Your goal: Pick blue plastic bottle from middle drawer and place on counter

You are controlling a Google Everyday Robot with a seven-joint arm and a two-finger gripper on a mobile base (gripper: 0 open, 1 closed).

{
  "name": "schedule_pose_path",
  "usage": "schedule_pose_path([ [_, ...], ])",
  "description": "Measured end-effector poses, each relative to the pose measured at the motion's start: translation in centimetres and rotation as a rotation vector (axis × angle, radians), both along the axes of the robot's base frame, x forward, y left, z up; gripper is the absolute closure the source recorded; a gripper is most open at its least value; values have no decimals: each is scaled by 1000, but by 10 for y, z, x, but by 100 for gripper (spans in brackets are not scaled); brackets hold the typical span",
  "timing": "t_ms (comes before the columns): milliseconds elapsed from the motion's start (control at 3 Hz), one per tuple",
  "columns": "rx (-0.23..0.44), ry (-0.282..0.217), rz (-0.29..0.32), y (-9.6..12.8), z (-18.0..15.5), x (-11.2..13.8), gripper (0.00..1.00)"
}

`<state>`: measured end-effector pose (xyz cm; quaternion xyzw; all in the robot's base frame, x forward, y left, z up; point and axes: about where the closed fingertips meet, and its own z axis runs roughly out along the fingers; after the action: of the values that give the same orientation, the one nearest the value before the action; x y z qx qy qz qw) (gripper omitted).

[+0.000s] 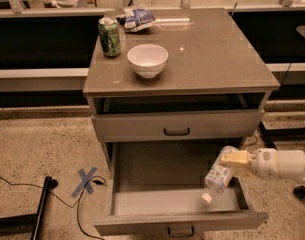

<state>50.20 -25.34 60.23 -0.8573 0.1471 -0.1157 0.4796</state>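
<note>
The blue plastic bottle (217, 176) is held tilted, cap down to the left, above the right end of the open middle drawer (167, 196). My gripper (235, 160) is shut on the bottle's upper end, with the white arm reaching in from the right. The bottle hangs clear of the drawer floor, near the right wall. The counter (217, 54) is the glossy grey-brown top of the cabinet, above and behind the gripper.
On the counter stand a white bowl (147, 60), a green soda can (110, 36) and a crumpled chip bag (137, 19) at the back. A closed drawer front (177, 125) sits above the open drawer. A blue tape cross (86, 180) and cables lie on the floor at left.
</note>
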Motion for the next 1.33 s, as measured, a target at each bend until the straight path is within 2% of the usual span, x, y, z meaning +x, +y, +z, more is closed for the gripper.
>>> schedule_pose_path([
  [333,-8,-104,-79,3,59,-17,100],
  [667,-92,-192,-193,18,133,-11,100],
  [1000,-198,-200,-309,11,230,26,100],
  [1333,-240,-123,-314,4,277,58,100],
])
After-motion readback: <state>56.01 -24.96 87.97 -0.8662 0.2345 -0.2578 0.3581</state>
